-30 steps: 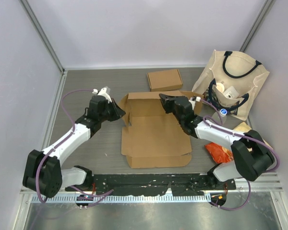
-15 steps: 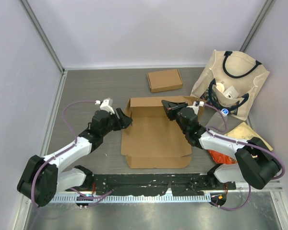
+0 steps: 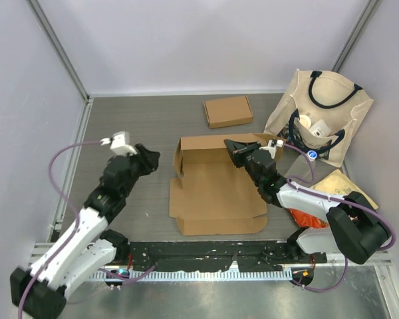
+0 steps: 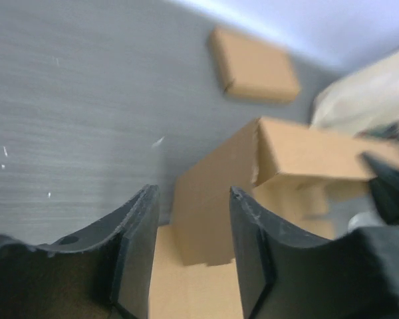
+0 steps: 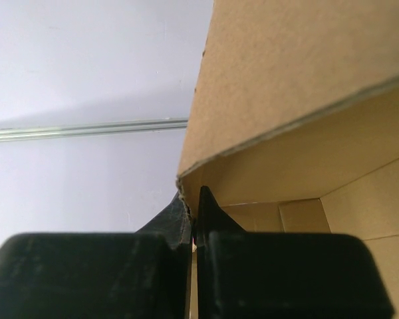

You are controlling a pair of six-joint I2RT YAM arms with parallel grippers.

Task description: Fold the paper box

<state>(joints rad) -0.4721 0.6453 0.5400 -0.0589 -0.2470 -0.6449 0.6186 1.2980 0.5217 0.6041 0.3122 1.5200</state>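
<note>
The paper box (image 3: 213,193) lies unfolded in the middle of the table, with its back wall and left side flap standing up. My right gripper (image 3: 234,151) is shut on the top edge of that back wall; in the right wrist view the gripper (image 5: 194,212) pinches the cardboard (image 5: 299,86) between its fingers. My left gripper (image 3: 151,158) hangs open just left of the box, apart from the left flap. The left wrist view shows the gripper (image 4: 193,232) with nothing between its fingers (image 4: 136,246), and the raised flap of the box (image 4: 213,199) lies beyond them.
A small closed cardboard box (image 3: 227,111) sits at the back, also visible as the closed box (image 4: 253,65) in the left wrist view. A beige tote bag (image 3: 322,113) stands at the right. An orange packet (image 3: 304,211) and a brown envelope (image 3: 342,183) lie near the right arm.
My left gripper opened, let go of the box's left flap and drew back to the left. The back wall stayed up with my right gripper still shut on it.
</note>
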